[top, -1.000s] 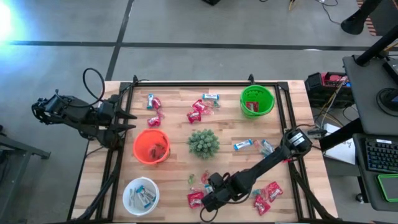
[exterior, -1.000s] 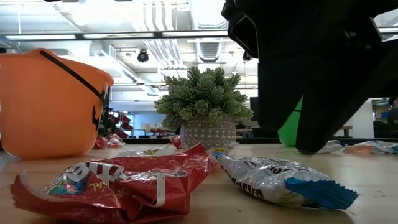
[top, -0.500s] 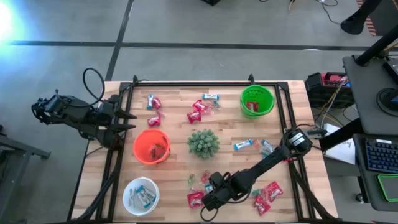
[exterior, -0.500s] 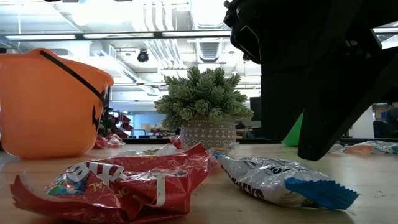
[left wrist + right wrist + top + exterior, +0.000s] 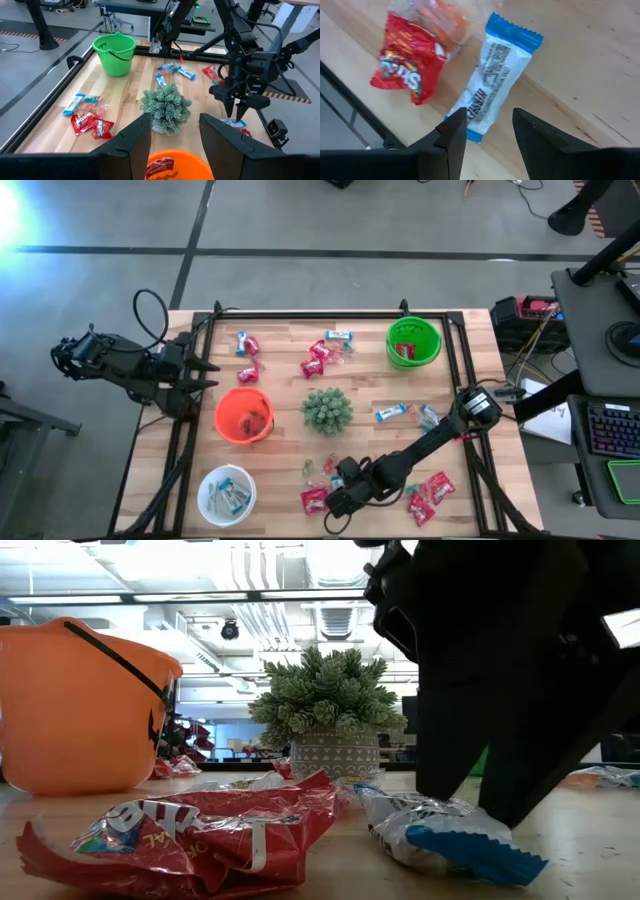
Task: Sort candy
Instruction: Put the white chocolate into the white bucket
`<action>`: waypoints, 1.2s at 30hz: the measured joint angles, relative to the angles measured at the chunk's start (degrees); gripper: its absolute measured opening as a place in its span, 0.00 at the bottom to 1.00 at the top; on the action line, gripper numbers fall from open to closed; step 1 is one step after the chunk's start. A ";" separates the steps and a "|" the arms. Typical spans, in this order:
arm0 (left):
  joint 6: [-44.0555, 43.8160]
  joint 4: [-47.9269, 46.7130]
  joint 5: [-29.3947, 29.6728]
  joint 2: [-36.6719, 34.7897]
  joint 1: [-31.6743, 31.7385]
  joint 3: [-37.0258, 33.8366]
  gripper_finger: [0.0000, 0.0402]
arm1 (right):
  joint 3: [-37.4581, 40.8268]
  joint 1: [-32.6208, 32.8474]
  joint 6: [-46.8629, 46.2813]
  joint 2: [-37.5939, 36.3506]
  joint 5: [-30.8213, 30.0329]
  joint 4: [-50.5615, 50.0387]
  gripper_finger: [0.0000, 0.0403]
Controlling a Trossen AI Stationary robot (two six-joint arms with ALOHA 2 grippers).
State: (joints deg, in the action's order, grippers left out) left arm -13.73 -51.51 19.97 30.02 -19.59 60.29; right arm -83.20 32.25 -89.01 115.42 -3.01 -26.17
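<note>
Since the earlier frames my right claw (image 5: 333, 502) had dropped lower at the bottom centre of the high view, its fingers (image 5: 450, 780) now down on the blue-and-white bar (image 5: 450, 838), which had shifted and crumpled a little beside the red packet (image 5: 200, 835). That claw stood partly open, one finger on either side of the bar (image 5: 492, 70), not yet closed on it. Other candy lay scattered over the desk (image 5: 280, 340): red packets (image 5: 428, 492) at lower right, more near the top centre, some already in the orange bowl (image 5: 243, 416), the white bowl (image 5: 226, 492) and the green bowl (image 5: 413, 343). My left claw (image 5: 205, 375) waited partly open and empty at the left edge, beside the orange bowl. The spiky plant (image 5: 327, 410) sat mid-frame.
</note>
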 joint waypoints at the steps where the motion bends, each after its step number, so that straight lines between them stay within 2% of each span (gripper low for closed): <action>1: 0.00 0.00 0.00 0.02 0.00 0.00 0.37 | 0.08 -0.02 0.02 0.00 0.00 -0.06 0.38; 16: 1.05 -0.01 0.07 0.00 0.00 0.00 0.37 | 0.06 -0.04 -2.29 3.16 0.02 4.58 0.37; 19: 1.05 -0.02 0.09 0.02 0.00 0.00 0.37 | 0.03 -0.02 -2.94 3.22 0.20 4.23 0.29; 23: 1.05 -0.02 0.11 0.09 -0.01 0.00 0.37 | 0.03 -0.02 -1.45 2.98 0.29 4.39 0.08; 24: 1.05 -0.02 0.11 0.09 0.00 0.00 0.37 | 0.03 -0.02 -1.17 2.81 0.39 4.31 0.06; 30: 0.64 0.00 0.36 0.09 -0.02 0.00 0.37 | 0.30 -0.01 -1.49 0.91 0.59 3.17 0.04; 36: -2.25 0.00 0.48 0.33 -0.02 0.00 0.38 | 0.30 0.26 -1.90 -3.99 -0.09 3.65 0.04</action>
State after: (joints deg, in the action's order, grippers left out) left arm -15.98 -51.51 20.45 30.35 -19.62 60.29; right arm -82.90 32.51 -90.91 111.43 -3.10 -22.52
